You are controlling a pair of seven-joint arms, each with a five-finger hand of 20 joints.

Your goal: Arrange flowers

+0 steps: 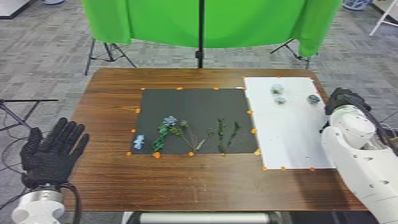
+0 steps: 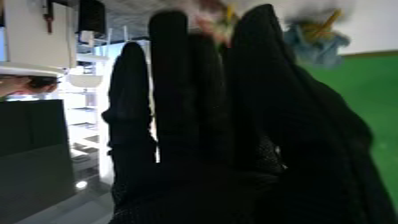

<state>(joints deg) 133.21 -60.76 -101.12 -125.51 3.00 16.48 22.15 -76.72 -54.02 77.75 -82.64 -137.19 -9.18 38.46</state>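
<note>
Black fabric glove on the left hand [image 1: 49,159], fingers straight.

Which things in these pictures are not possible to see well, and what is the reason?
Head view: the kinds of the small items on the white sheet; too small.
Right wrist view: the exact form of the blue thing; blurred.
Right wrist view: the pinkish thing; blurred, partly behind the right hand.

Head view looks forward and down across the table [image 1: 105,125]; right wrist view looks closely along the right hand [image 1: 348,97], both sharing that hand and green cloth [image 1: 249,22].
</note>
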